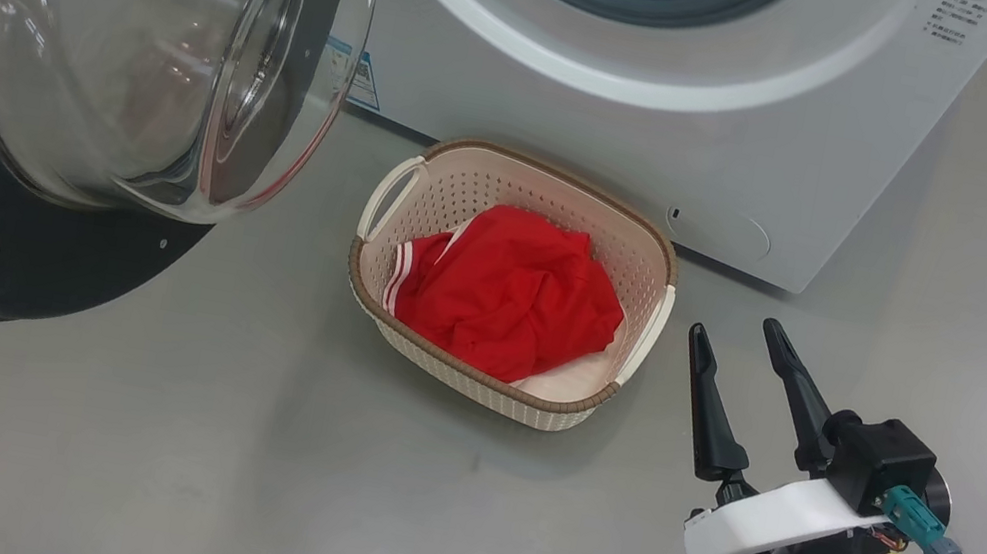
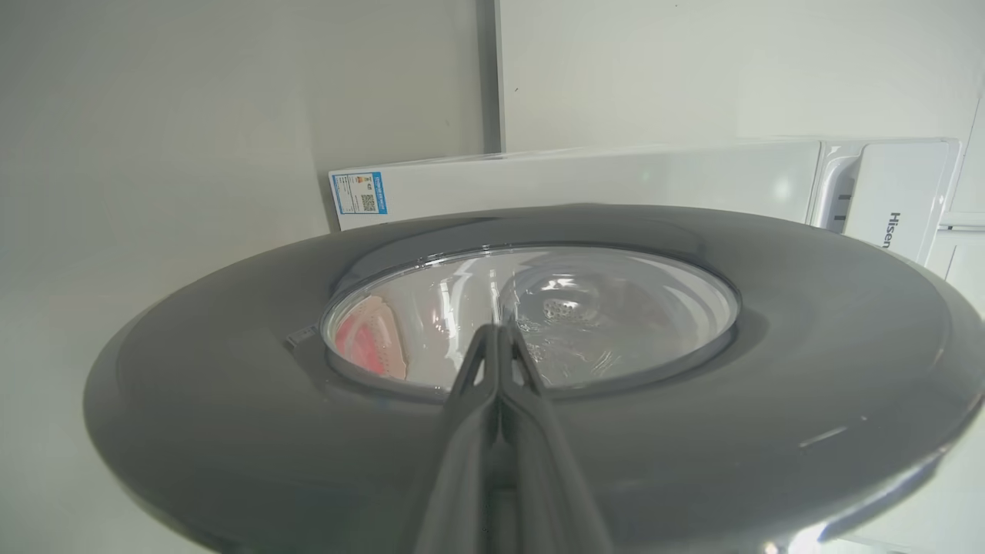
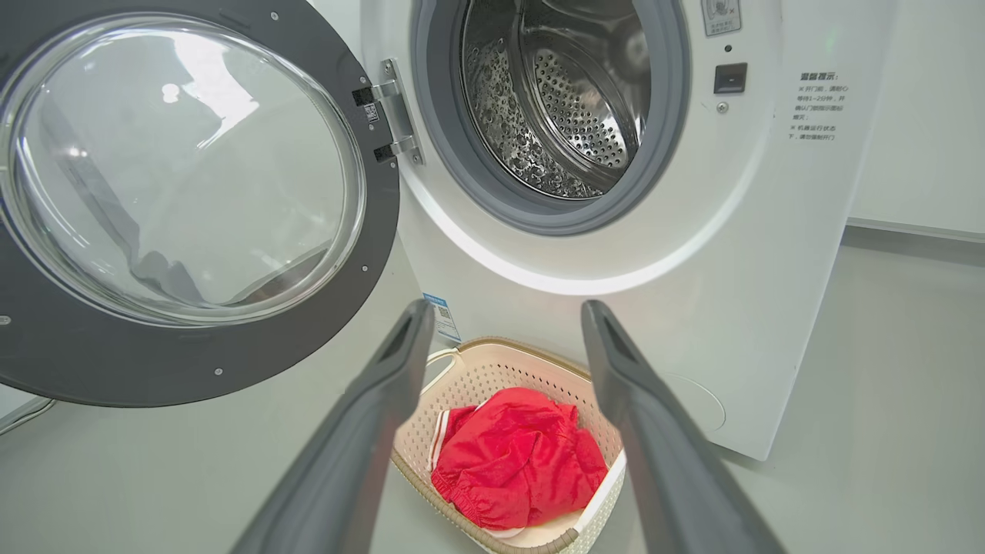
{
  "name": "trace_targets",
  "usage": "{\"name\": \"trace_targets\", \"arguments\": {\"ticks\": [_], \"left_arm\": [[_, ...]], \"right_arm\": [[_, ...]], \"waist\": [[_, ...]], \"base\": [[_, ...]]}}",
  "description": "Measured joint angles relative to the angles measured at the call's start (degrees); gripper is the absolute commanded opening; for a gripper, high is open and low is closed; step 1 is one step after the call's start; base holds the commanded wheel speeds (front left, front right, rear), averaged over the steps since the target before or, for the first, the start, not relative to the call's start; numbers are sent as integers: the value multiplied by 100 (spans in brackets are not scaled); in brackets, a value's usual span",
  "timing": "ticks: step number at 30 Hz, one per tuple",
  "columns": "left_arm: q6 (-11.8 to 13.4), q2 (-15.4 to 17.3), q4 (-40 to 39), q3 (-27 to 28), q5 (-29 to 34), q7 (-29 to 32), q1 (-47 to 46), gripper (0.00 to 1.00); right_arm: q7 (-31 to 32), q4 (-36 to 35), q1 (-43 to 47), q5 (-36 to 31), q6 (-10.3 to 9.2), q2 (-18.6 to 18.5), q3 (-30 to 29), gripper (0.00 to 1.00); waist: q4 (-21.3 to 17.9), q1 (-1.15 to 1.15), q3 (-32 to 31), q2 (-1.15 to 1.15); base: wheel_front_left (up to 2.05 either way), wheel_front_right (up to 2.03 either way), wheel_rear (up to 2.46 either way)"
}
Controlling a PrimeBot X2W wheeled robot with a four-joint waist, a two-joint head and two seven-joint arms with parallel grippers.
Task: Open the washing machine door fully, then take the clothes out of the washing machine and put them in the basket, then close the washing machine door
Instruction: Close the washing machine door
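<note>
The washing machine door [image 1: 48,270] hangs wide open at the left of the head view, its glass bowl bulging toward me. Behind it stands the white washing machine [image 1: 639,140]; its steel drum [image 3: 569,115] looks bare. On the floor in front sits the basket [image 1: 514,159], with the red clothes [image 1: 514,306] piled in it. My right gripper [image 1: 737,335] hovers open to the basket's right, holding nothing. In the left wrist view my left gripper [image 2: 499,331] is shut, its tips pointing at the outer face of the door [image 2: 231,431]; whether they touch it I cannot tell.
Grey floor [image 1: 215,472] spreads in front of and to the left of the basket. A pale wall [image 3: 923,115] rises to the right of the washing machine. The open door overhangs the floor to the basket's left. A blue sticker [image 2: 358,192] marks the machine's lower corner.
</note>
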Motion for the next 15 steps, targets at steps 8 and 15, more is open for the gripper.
{"name": "trace_targets", "arguments": {"ticks": [8, 15], "left_arm": [[-285, -152, -233, -60, -163, 569, 244, 0], [-409, -421, -368, -89, -403, 976, 410, 0]], "right_arm": [[-1, 14, 10, 44, 0, 13, 8, 100], [-2, 23, 17, 44, 0, 31, 13, 100]], "waist": [[-29, 0, -122, 0], [-46, 0, -172, 0]], "base": [[0, 0, 0], [0, 0, 0]]}}
